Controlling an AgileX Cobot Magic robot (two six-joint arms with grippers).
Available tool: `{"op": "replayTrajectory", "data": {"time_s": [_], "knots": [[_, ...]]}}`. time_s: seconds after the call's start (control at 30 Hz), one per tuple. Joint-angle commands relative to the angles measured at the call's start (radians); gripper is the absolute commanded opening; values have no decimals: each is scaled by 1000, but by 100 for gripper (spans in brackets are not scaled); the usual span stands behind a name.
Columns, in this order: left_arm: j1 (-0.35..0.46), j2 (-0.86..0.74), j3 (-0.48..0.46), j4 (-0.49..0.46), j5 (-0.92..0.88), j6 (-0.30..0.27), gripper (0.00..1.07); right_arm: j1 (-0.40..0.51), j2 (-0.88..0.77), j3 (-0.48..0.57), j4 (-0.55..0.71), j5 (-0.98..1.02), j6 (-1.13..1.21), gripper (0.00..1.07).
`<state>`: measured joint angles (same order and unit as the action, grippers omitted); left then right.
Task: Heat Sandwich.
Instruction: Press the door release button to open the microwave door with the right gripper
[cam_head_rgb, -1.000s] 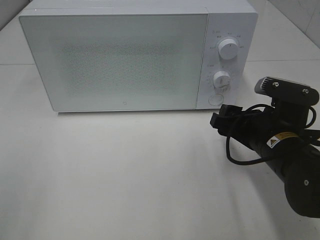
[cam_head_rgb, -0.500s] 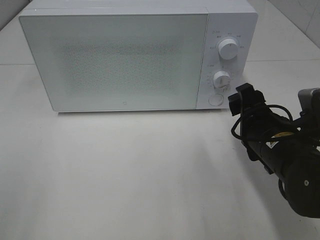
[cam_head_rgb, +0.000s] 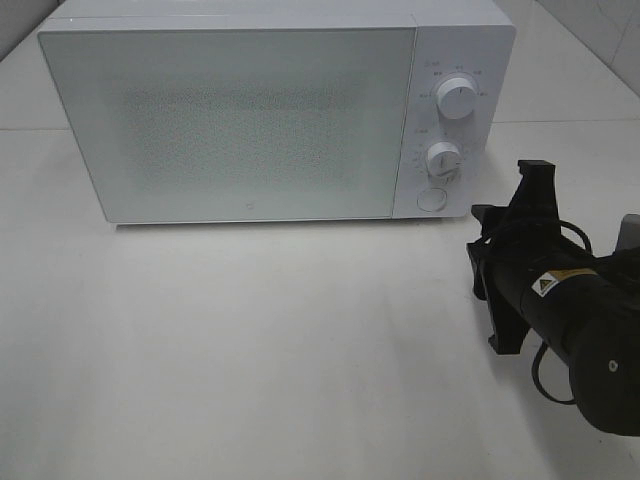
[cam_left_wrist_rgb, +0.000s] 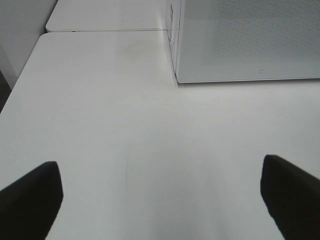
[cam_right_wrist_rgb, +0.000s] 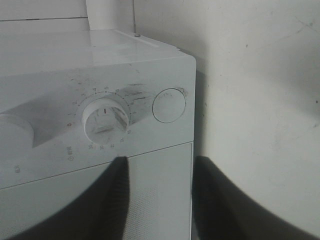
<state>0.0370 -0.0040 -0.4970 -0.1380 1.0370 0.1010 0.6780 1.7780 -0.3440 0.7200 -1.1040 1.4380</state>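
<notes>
We see no sandwich in any view; it probably sits behind the shut door (cam_head_rgb: 240, 120) of the microwave (cam_head_rgb: 250, 12), so its long axis cannot be given. The right gripper (cam_right_wrist_rgb: 160, 162), nearer the panel (cam_head_rgb: 470, 125), has its fingers part open on nothing, facing the lower knob (cam_right_wrist_rgb: 106, 120) and button (cam_right_wrist_rgb: 168, 105). The left gripper (cam_left_wrist_rgb: 160, 167) gapes wide over the white table (cam_head_rgb: 250, 350). Room is ample.

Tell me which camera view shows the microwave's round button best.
The right wrist view: the round button appears close and large beside the lower dial. The exterior high view shows it small, under that dial. The left wrist view shows only the microwave door, no button.
</notes>
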Motion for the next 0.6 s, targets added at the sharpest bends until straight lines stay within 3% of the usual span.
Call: {"op": "replayTrajectory", "data": {"time_s": [0.03, 0.07, 0.1, 0.6], "knots": [[1, -23, 1, 1, 0, -7, 103, 3, -7, -7, -7, -6, 6, 15], [1, -23, 1, 1, 0, -7, 103, 3, -7, -7, -7, -6, 6, 15], [1, -23, 1, 1, 0, -7, 103, 3, -7, -7, -7, -6, 5, 0], [1, -23, 1, 1, 0, -7, 103, -4, -7, -7, -1, -6, -29, 0]]}}
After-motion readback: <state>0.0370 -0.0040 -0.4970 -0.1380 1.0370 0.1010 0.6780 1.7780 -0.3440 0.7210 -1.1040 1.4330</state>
